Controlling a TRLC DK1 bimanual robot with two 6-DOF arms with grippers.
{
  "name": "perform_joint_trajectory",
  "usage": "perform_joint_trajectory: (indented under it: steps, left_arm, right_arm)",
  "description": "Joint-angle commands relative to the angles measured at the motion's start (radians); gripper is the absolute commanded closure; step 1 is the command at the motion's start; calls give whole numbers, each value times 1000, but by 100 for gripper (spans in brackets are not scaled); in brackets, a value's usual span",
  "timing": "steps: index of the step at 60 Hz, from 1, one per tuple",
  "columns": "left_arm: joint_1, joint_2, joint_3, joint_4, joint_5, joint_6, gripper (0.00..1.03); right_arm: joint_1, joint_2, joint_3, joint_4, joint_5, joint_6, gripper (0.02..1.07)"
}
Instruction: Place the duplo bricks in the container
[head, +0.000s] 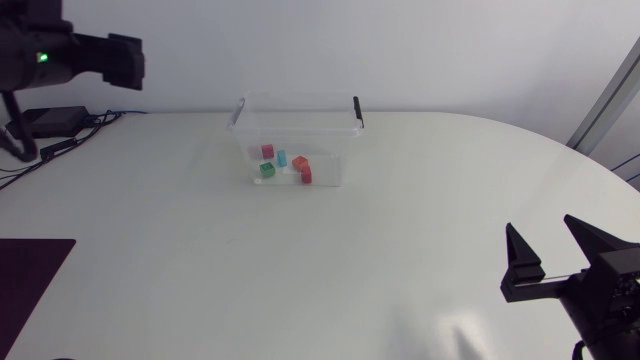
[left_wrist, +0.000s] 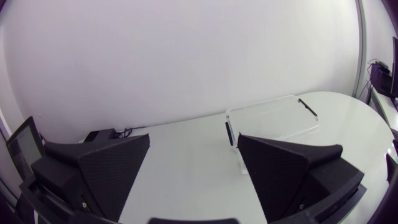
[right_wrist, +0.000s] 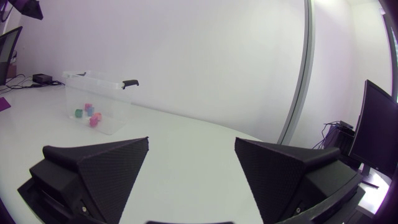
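Observation:
A clear plastic container (head: 345, 170) with black clip handles stands at the back middle of the white table. Inside it lie a pink brick (head: 268, 151), a blue brick (head: 282, 158), a green brick (head: 267, 170) and a red brick (head: 303, 169). My left arm (head: 75, 55) hangs high at the back left, away from the box. Its gripper (left_wrist: 194, 180) is open and empty, with the container (left_wrist: 273, 118) ahead of it. My right gripper (head: 548, 255) is open near the front right edge. In the right wrist view this gripper (right_wrist: 191, 177) holds nothing, and the container (right_wrist: 115, 109) stands far ahead.
A black power brick (head: 55, 120) with cables lies at the back left of the table. A dark maroon mat (head: 30, 275) sits at the front left edge. The table's rounded edge curves along the right side.

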Motion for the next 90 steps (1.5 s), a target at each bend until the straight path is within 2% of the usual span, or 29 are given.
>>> perform_joint_trajectory:
  steps: [1,9,26,46,62,69,76,90]
  left_arm:
    - [2,-112,-99,9,-8,27,4]
    - [-12,-275,-197,6,-12,34,4]
    - [7,-574,-317,2,-113,31,4]
    - [152,-850,-351,-29,-141,30,5]
    - [166,-993,-432,-72,-117,30,5]
    - [172,-1094,-569,-6,-44,88,5]
    - [165,-1092,-661,38,-32,127,4]
    - [184,-1088,-778,117,51,63,4]
  right_arm:
    - [-6,-6,-20,9,-9,-12,7]
    - [-6,-6,-20,9,-9,-12,7]
    - [-6,-6,-20,9,-9,-12,7]
    - [-6,-6,-20,10,-9,-12,7]
    - [-6,-6,-20,9,-9,-12,7]
    - [-6,-6,-20,10,-9,-12,7]
    - [-6,-6,-20,10,-9,-11,7]
    - [-1,-5,-20,12,-6,41,7]
